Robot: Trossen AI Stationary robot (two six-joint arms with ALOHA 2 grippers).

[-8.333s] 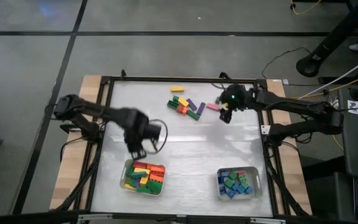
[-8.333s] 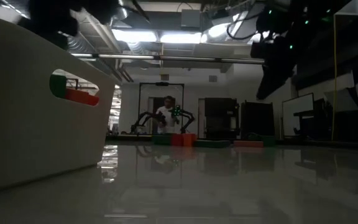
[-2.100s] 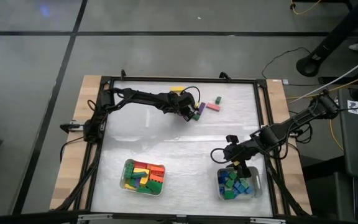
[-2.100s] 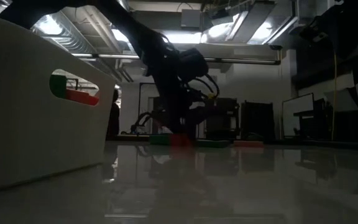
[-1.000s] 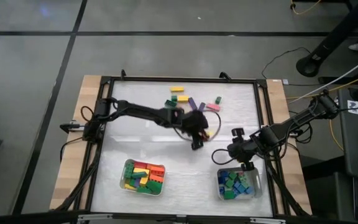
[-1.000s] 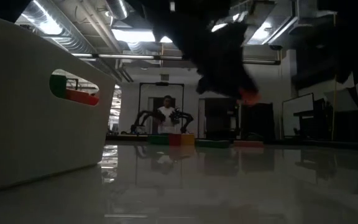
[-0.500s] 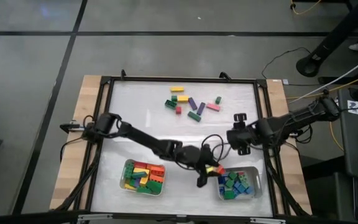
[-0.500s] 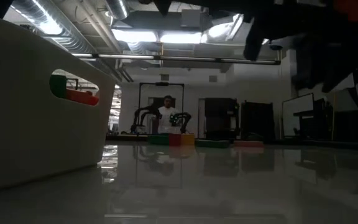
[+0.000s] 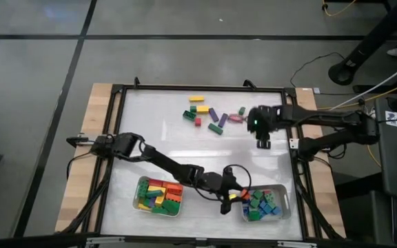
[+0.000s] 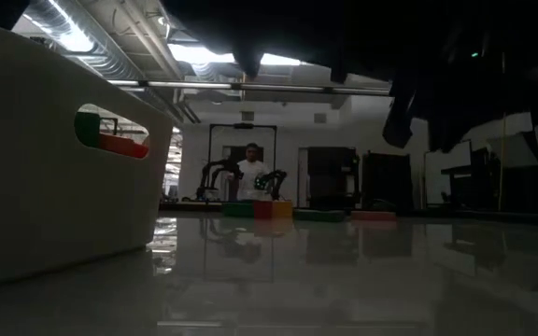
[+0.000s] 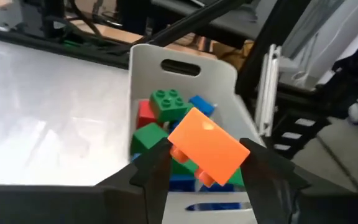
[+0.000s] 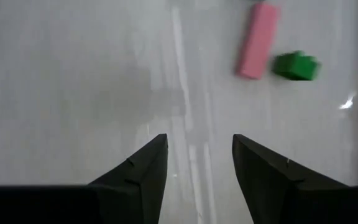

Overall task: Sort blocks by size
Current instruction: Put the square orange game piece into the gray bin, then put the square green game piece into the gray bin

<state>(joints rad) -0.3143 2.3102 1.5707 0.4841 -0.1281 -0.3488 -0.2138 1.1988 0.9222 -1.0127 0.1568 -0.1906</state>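
My left gripper (image 9: 234, 196) reaches to the left rim of the right tray (image 9: 282, 207) and is shut on an orange block (image 11: 207, 146). That tray holds short blue, green and red blocks (image 11: 166, 109). The left tray (image 9: 140, 187) holds long yellow, red and green blocks. Loose blocks (image 9: 205, 116) lie flat on the table near its far edge. Among them are a pink block (image 12: 258, 40) and a green block (image 12: 296, 65). My right gripper (image 12: 199, 140) hangs open over bare table just nearer than the pink block. My left gripper pinches the orange block between its two fingers, one finger (image 11: 157, 165) at each of two opposite sides (image 11: 176, 142). The fingers come slanting, almost level, from the table's left. The block sits tilted in the hold, lifted clear above the blocks in the right tray.
A black frame (image 9: 119, 131) runs round the white table top. The middle of the table between the trays and the loose blocks is bare. In the low view the left tray's wall (image 10: 63, 149) stands close on the left, and a person (image 10: 250, 168) shows far off in the room.
My left gripper has swung from the middle of the table toward the near right, sinking a little, and has brought the orange block over the right tray. My right gripper has gone from above the right tray toward the far edge, to the pink block.
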